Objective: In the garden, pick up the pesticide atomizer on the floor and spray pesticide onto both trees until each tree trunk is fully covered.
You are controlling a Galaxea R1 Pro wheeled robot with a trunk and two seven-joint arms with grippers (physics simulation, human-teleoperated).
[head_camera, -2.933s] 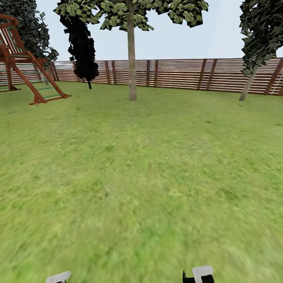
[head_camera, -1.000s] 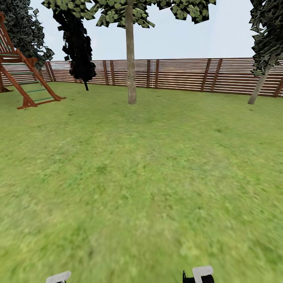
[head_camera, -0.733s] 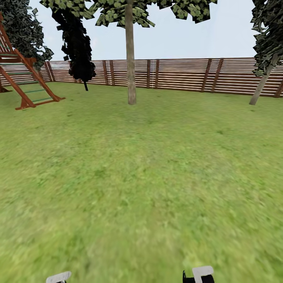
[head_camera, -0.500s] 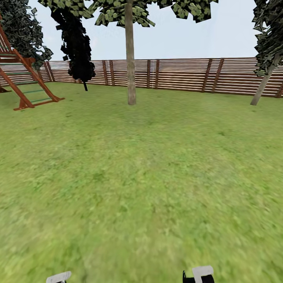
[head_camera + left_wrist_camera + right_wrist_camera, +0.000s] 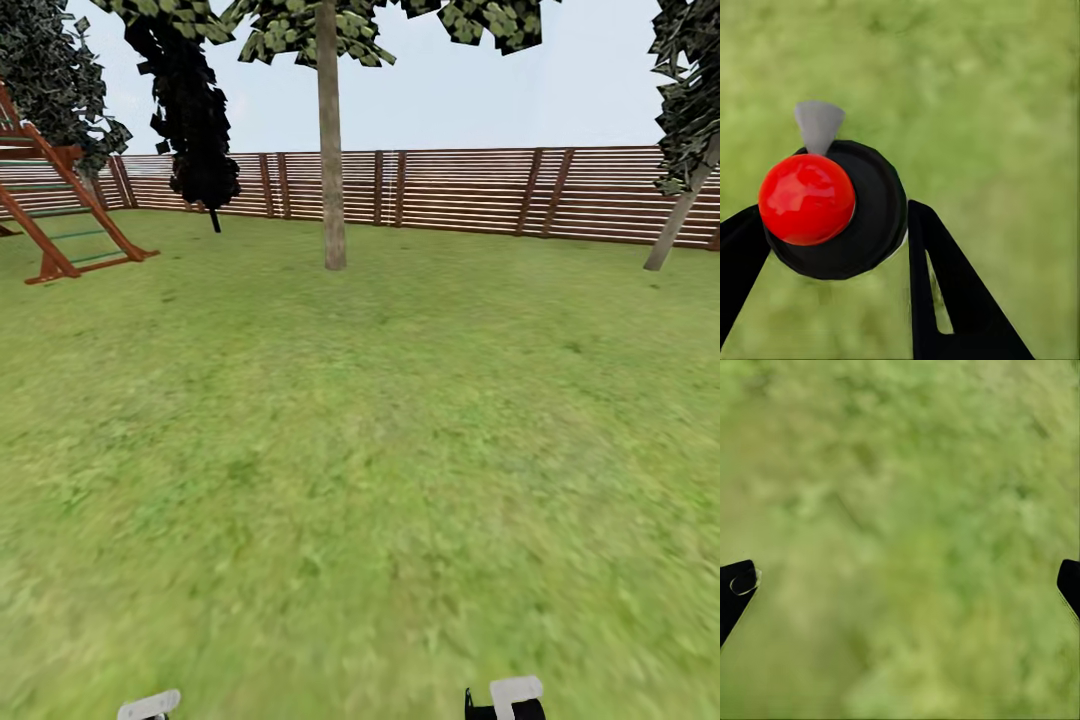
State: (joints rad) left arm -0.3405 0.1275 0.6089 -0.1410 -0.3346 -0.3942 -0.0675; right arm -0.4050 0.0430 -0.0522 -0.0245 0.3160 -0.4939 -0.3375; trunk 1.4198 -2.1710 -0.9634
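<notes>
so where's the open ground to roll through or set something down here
The lawn is bare from the robot to the straight tree trunk, and rightward to the fence and the leaning tree. The far left is tighter: the wooden play frame and the dark cypress. The left gripper holds the atomizer.

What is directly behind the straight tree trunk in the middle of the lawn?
Behind the tree trunk runs the brown slatted fence, with pale sky above it. The trunk covers a narrow strip of the fence, so what lies in that strip cannot be seen.
</notes>
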